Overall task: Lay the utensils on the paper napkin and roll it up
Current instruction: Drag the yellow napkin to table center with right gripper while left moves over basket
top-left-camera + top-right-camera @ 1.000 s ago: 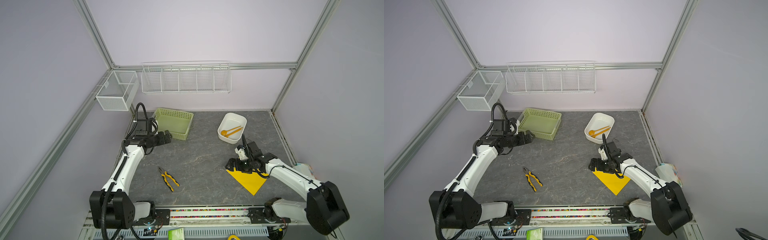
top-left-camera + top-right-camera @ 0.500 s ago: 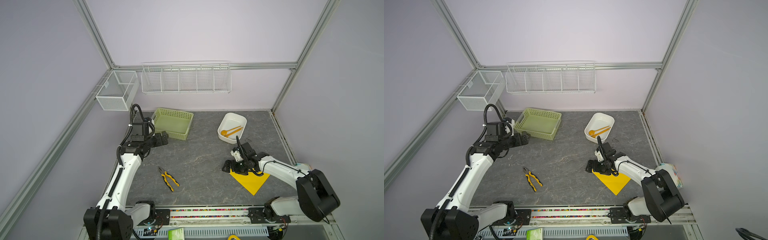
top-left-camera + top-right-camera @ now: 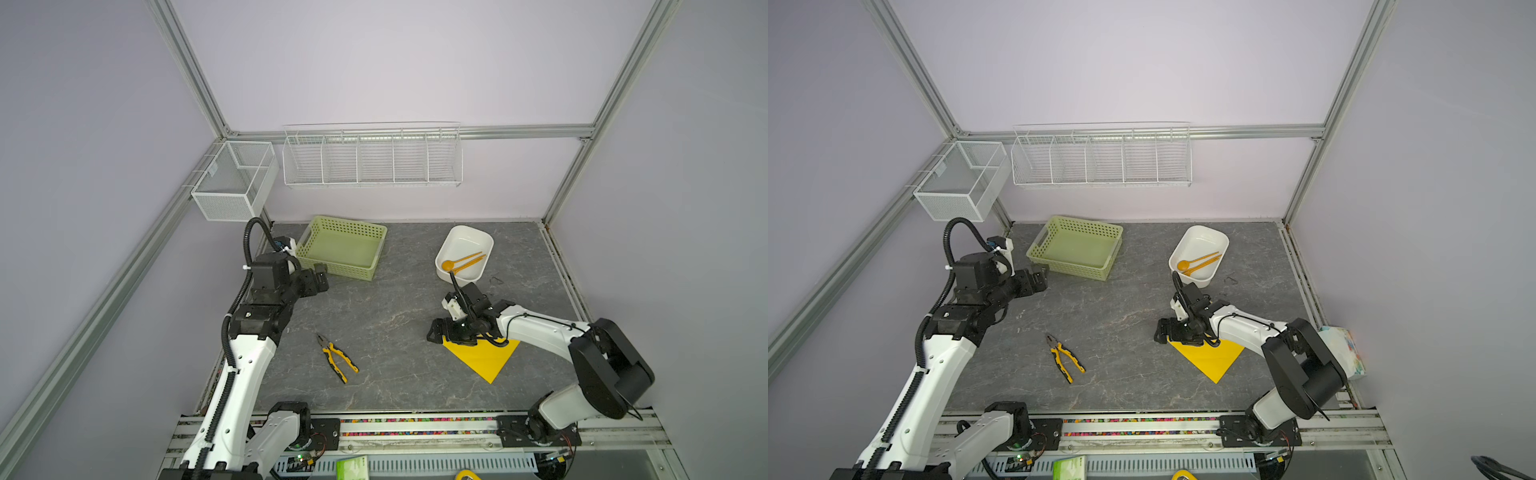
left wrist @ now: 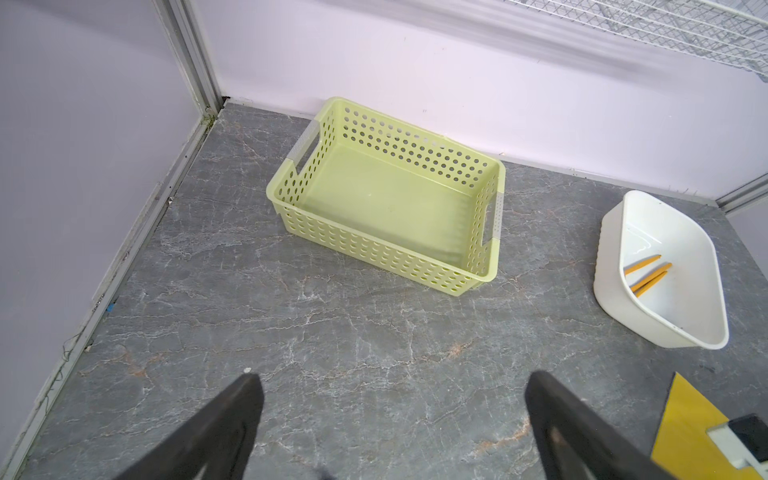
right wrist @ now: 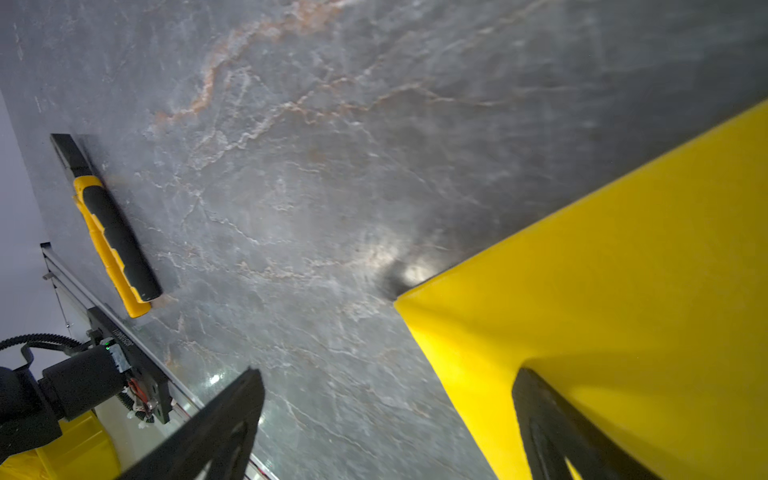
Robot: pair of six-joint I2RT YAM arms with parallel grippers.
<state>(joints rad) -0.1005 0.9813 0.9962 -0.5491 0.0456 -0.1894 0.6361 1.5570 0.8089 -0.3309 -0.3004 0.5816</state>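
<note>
**Colleague:** What do the top views give you?

**Me:** In both, the utensils (image 3: 463, 262) lie together in the white dish (image 3: 482, 243) at the back of the table (image 3: 395, 299). The paper napkin (image 3: 484, 357) lies flat and bare nearer the front, so I judge nothing is laid out yet. My right hand (image 3: 436, 333) sits low at the napkin's corner nearest mid-table, probably to shift or square the sheet before loading it. My left hand (image 3: 322, 276) hovers just beside the green basket (image 3: 336, 266), clear of the work. The pliers (image 3: 337, 358) lie at the front left of the table and are no part of this job.

**Colleague:** And the left wrist?

**Me:** Its fingers (image 4: 224, 424) are spread wide with nothing between them and bare table beneath. The dish is off to one side, with orange handles showing inside.

**Colleague:** Right wrist?

**Me:** That hand is spread wide as well and holds nothing. One of its fingers (image 5: 561, 436) is over the yellow paper and the other is over bare table, with the napkin's corner between them. I cannot tell whether it presses on the sheet.
</note>
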